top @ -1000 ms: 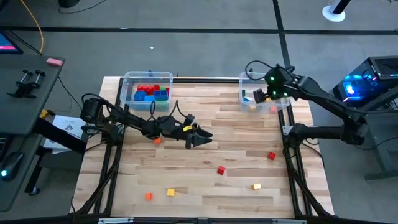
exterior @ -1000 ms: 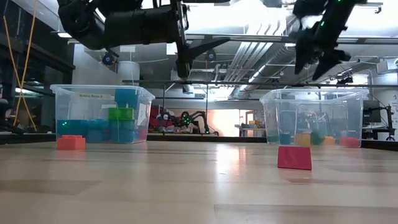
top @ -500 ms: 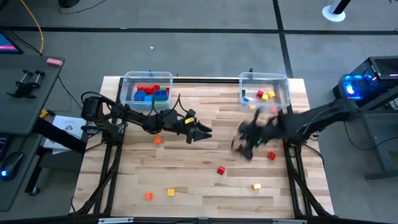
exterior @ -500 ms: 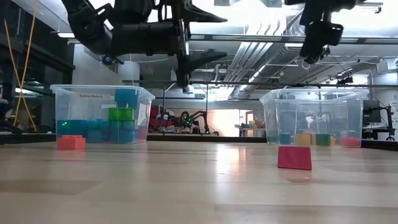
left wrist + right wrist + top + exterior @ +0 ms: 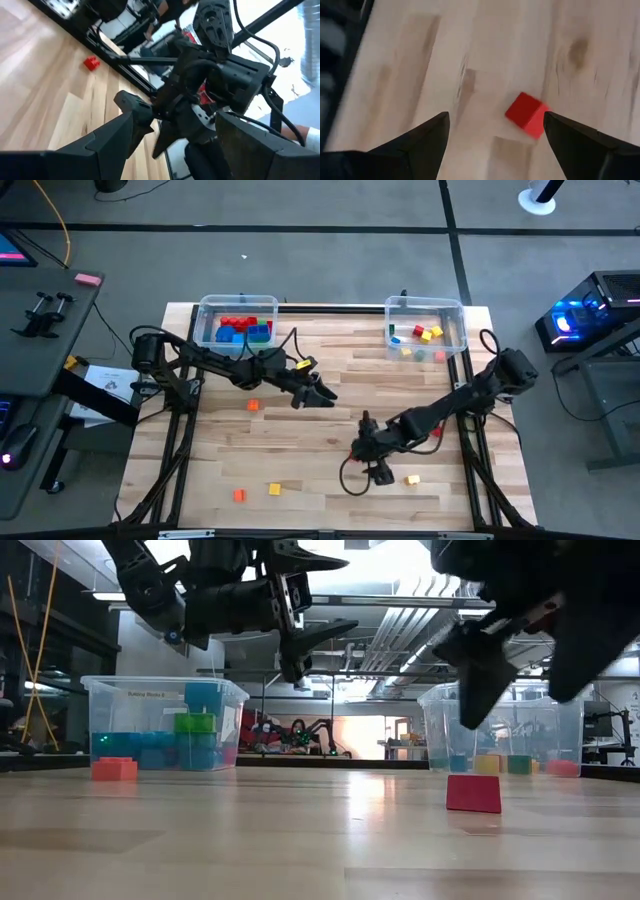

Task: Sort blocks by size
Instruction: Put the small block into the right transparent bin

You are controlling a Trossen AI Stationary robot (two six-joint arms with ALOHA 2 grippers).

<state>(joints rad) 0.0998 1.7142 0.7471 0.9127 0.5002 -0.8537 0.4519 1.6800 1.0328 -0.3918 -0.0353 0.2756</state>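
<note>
One small red cube (image 5: 527,114) is framed between the spread fingers of the right gripper (image 5: 372,463), which is held wide open and empty just above it. In the high view this block is hidden under the gripper; it is judged to be the red one lying near the middle of the table (image 5: 330,510)'s front half.

Places given against the right clear bin (image 5: 463,330): the right gripper is well in front of it and toward the table's middle; a yellow cube (image 5: 412,479) lies just beside the gripper, farther front. Tiny cubes are already seen inside this bin. A second bin, the left clear bin (image 5: 204,315), holds larger red, blue and green blocks. Loose pieces are left far from the right bin: an orange block (image 5: 254,405) near the left arm, and an orange cube (image 5: 239,495) and yellow block (image 5: 275,489) near the front edge.

The left gripper (image 5: 320,396) is held open over the table's middle, nothing in it, waiting.

Handling, as a judgement: the cube is taken to be light, rigid, hard plastic with smooth faces, so it could be knocked aside or squirted out by an off-centre pinch. It is seen turned at an angle to the fingers, so two opposite flat faces should be gripped low and centred, not corners. Fragility is not a concern.
</note>
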